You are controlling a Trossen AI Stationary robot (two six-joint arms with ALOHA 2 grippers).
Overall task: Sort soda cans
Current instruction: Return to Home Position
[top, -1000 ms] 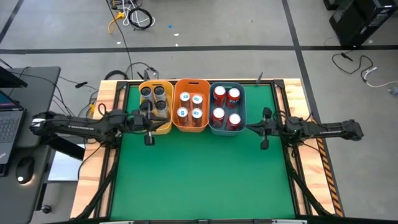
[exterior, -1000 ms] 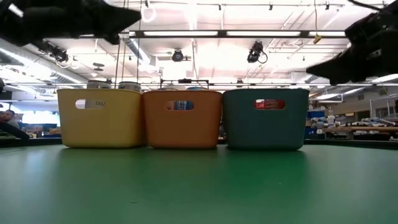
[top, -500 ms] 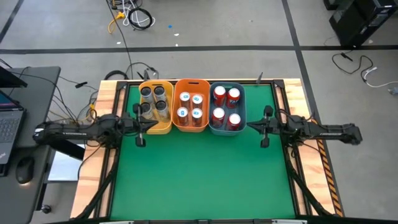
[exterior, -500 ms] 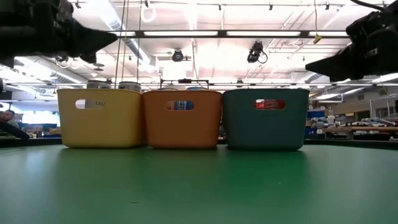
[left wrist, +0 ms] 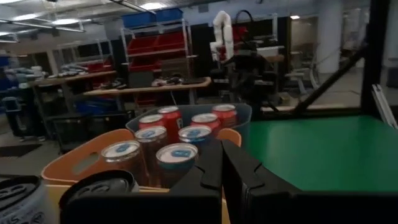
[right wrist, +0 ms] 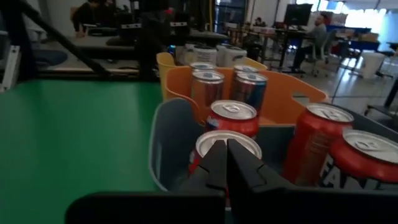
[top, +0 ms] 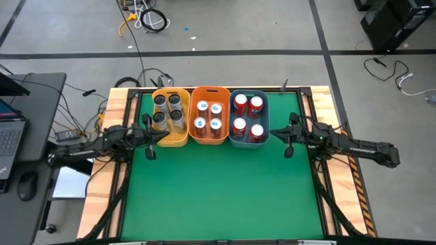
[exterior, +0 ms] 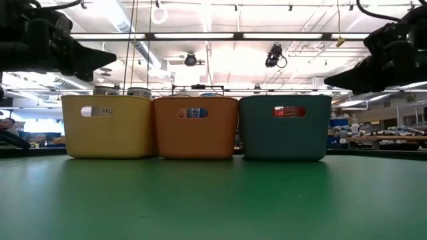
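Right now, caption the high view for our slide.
Soda cans sorted into yellow bin, orange bin, blue bin; left gripper, right gripper shut alongside.

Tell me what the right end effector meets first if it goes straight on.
Probably the nearest red can in the blue bin; the right end effector, shut, aims at its top. Height is unclear, so it may clip the bin's rim first.

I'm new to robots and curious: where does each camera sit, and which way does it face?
High view: overhead, looking straight down on the table; both arms, left gripper and right gripper, show.
Low view: tabletop height, facing the yellow bin, orange bin and blue bin; arms overhead.
Left wrist view: on the left arm, past shut fingers, across the cans.
Right wrist view: on the right arm, past shut fingers, at red cans.
Shared: both wrist views see the orange bin's cans.
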